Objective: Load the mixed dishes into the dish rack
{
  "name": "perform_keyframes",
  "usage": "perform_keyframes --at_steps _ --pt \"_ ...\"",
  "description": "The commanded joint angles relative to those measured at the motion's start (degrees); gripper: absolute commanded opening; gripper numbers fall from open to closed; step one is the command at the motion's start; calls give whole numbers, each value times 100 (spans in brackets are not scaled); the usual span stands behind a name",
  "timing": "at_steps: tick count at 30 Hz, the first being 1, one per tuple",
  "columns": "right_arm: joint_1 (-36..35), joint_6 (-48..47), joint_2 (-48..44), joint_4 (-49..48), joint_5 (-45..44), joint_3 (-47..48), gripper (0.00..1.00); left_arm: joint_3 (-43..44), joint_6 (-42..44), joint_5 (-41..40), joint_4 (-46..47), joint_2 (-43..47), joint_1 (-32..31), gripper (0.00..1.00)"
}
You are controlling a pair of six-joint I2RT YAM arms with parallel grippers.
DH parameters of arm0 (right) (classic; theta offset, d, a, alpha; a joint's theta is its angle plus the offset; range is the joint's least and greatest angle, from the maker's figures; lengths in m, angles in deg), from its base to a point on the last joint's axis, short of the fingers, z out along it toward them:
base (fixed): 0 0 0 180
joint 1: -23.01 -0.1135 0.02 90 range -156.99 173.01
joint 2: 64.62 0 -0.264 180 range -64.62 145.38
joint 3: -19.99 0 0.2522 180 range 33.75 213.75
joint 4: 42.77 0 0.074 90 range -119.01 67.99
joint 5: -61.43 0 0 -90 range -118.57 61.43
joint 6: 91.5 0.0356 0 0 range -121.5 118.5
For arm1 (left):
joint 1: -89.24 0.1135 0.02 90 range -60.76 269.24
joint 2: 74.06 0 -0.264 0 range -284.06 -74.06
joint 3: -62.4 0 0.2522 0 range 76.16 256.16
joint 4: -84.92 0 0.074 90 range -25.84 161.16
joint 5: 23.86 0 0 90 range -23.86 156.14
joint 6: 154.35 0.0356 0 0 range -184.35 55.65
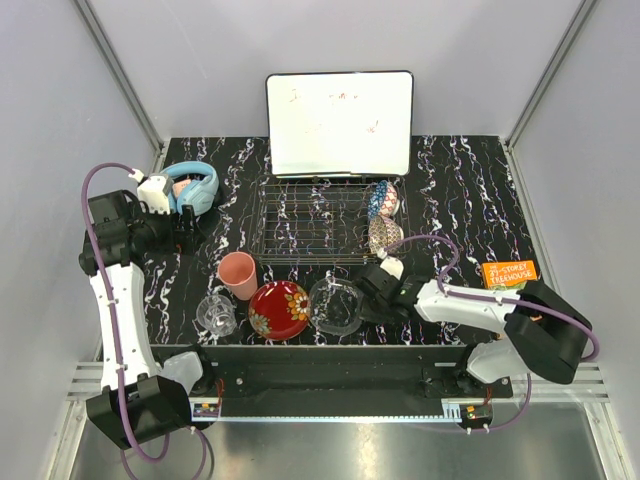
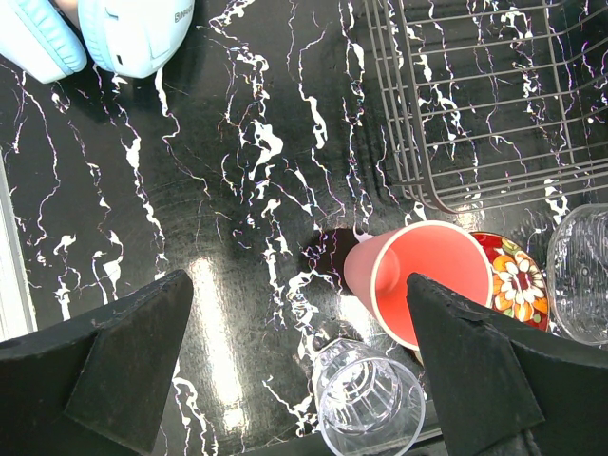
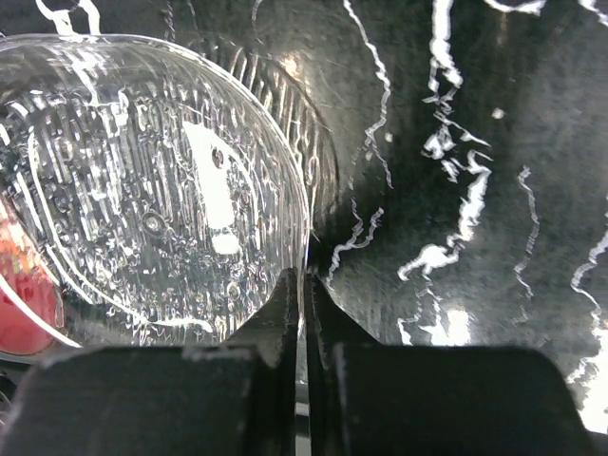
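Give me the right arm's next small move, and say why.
Probably a short lift straight up. The right gripper is shut on the rim of the clear glass dish, which rests on the table close beside the red floral plate; raising it first should clear the plate before carrying it to the dish rack.

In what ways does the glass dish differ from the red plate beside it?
The glass dish is clear and ribbed; the red plate is opaque with flowers. The right gripper is shut on the glass dish's rim; no gripper holds the red plate. Both lie on the table, in front of the rack.
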Motion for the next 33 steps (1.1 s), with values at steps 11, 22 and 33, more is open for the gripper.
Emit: perform_keyframes --at_steps 11,22,33 --pt "-146 -755 -1749 1268 -883 574 0 199 38 153 102 -86 40 99" --pt "-147 -3487 -1891 1427 -2411 2357 0 208 12 144 102 -166 32 99" --pt "-138 -10422 -880 -3696 -4162 2457 0 235 -59 153 102 -245 40 99"
